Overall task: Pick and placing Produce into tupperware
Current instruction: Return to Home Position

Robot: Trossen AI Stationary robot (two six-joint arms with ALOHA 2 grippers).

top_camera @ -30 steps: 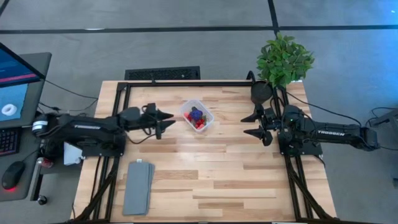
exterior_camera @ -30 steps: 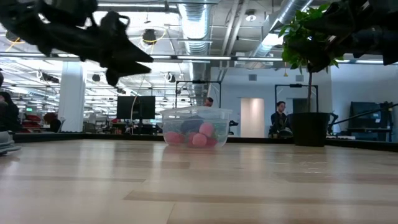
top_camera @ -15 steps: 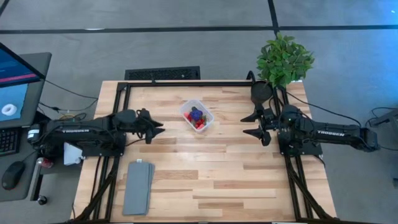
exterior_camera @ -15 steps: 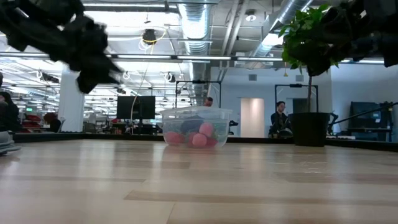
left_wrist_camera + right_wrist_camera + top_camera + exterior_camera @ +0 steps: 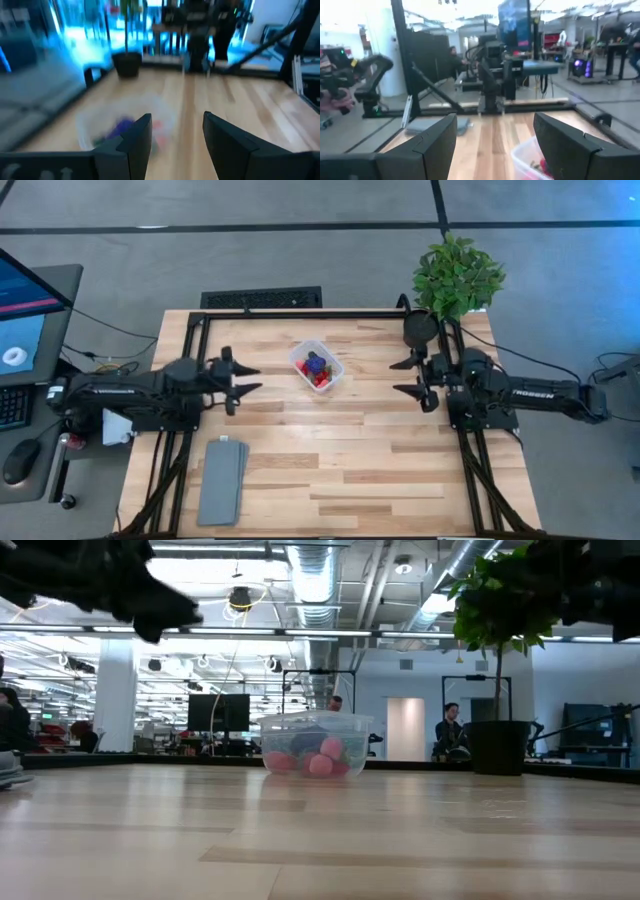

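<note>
Pale wooden planks make up the table (image 5: 330, 470), and no loose toy fruit (image 5: 317, 369) is seen lying on them; every piece in view is gathered inside the clear tub (image 5: 318, 366), where red, pink and purple bits are heaped together, towards the far edge and about midway across. The tub is judged light, thin-walled and somewhat flexible, liable to slide on the smooth wood if nudged; should it need moving, a hold across one long rim is advised rather than on a rounded corner. The pieces are judged small, hard, light and smooth, apt to roll, and best pinched across the narrowest part. The left claw (image 5: 258, 378) is held above the table, apart from the tub on its left side, fingers parted with nothing between them. The right claw (image 5: 394, 377) is held well apart from the tub on the opposite side, spread wide and empty, near the potted plant (image 5: 457, 275). A grey slab (image 5: 222, 480) is noted at the near left corner
</note>
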